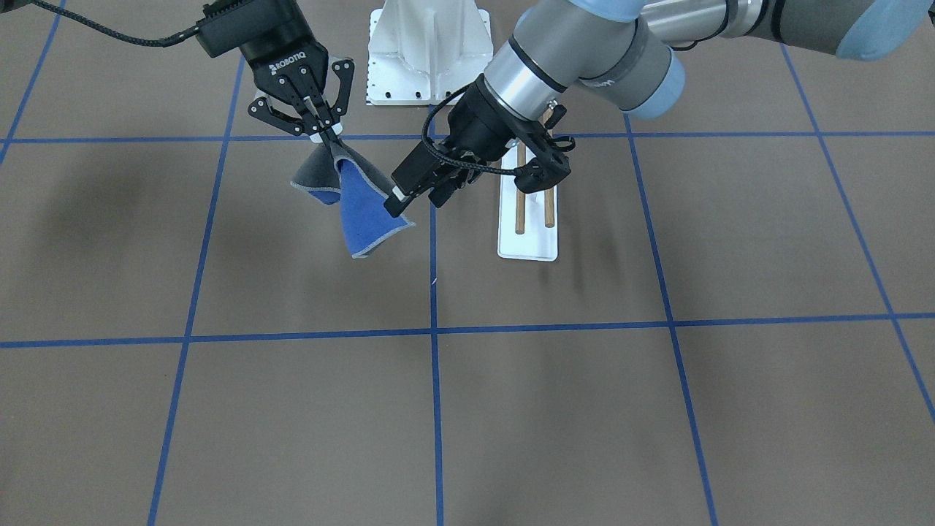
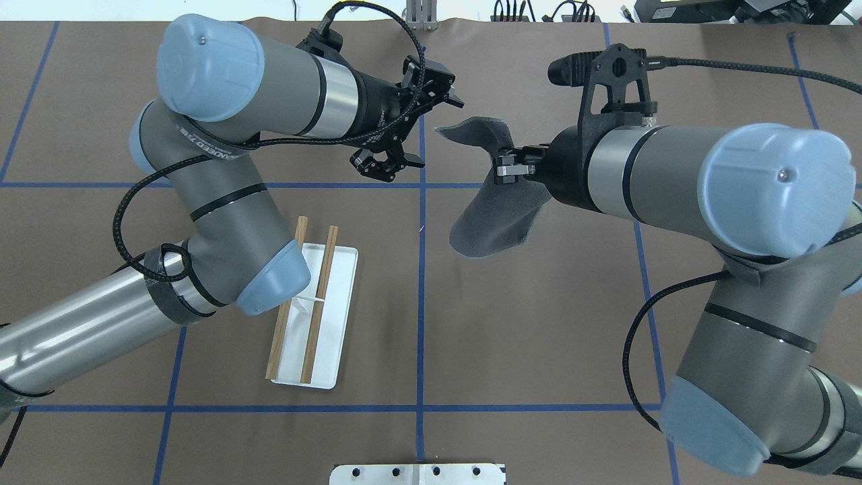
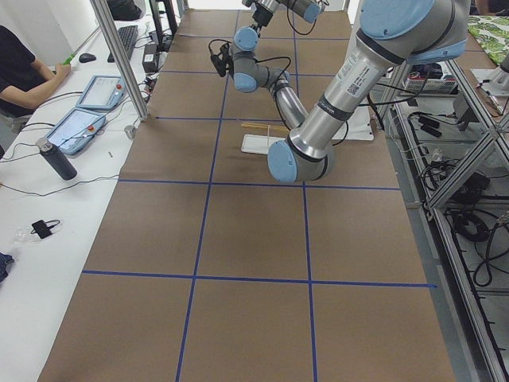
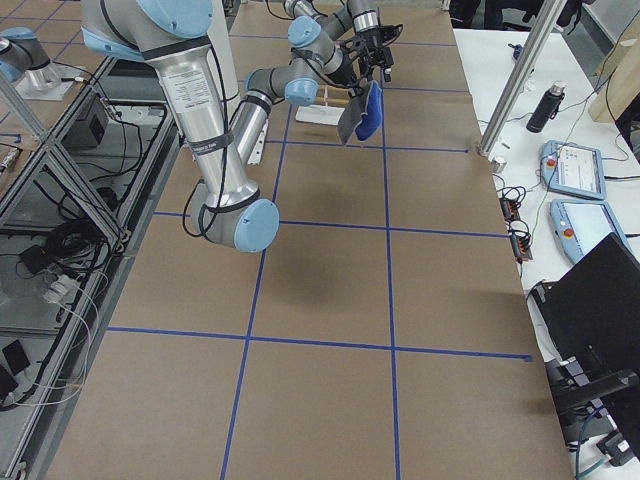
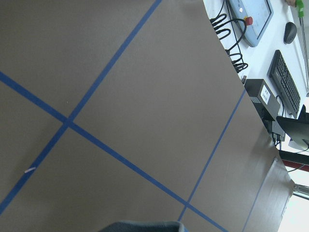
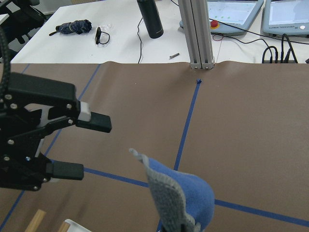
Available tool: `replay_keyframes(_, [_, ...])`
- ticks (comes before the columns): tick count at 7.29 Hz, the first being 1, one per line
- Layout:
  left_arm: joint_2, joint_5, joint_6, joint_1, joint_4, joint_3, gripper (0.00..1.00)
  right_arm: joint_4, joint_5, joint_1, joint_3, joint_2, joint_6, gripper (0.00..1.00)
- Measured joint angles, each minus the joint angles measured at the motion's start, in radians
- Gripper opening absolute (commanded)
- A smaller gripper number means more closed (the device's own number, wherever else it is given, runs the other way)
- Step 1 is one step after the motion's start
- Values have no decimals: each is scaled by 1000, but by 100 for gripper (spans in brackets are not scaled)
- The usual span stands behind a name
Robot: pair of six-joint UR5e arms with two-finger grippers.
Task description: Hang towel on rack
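Observation:
The towel (image 1: 365, 208) hangs from my right gripper (image 1: 330, 136), which is shut on its top corner above the table. It shows blue and dark grey; from overhead only its grey side (image 2: 495, 212) shows, under the right gripper (image 2: 502, 166). My left gripper (image 1: 418, 199) is open and empty, its jaws facing the towel's edge from a short gap; it also shows in the overhead view (image 2: 438, 131). In the right wrist view its fingers (image 6: 91, 122) stand left of the towel (image 6: 181, 198). The rack (image 2: 333, 303), a white base with two wooden dowels, stands under the left arm (image 1: 527, 234).
A white bolted pedestal mount (image 1: 427, 51) stands at the robot's side of the table (image 2: 417, 473). The table is brown with blue grid lines. An operators' bench with tablets and a bottle (image 6: 150, 19) runs along the far side.

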Motion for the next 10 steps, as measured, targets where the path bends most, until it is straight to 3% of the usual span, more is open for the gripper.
replay_keyframes(1, [-15, 2, -20, 8, 1, -1, 96, -1, -20, -16, 0, 0, 0, 0])
replay_keyframes(2, [-23, 8, -29, 12, 2, -1, 41, -1, -37, -31, 1, 0, 1, 0])
replay_keyframes(3, [-26, 19, -32, 18, 3, -1, 1, -1, -45, -40, 3, 0, 1, 0])
replay_keyframes(6, [-24, 31, -42, 27, 4, -2, 0, -1, -48, -51, 6, 0, 0, 0])
replay_keyframes(7, [-23, 31, -56, 29, 4, -10, 0, 3, -47, -55, 9, 0, 0, 37])
replay_keyframes(8, [-20, 28, -64, 27, 8, -29, 0, 8, -45, -57, 12, 0, 0, 99])
replay_keyframes(10, [-10, 22, -68, 17, 23, -74, 0, 14, -42, -55, 18, -7, 0, 100])
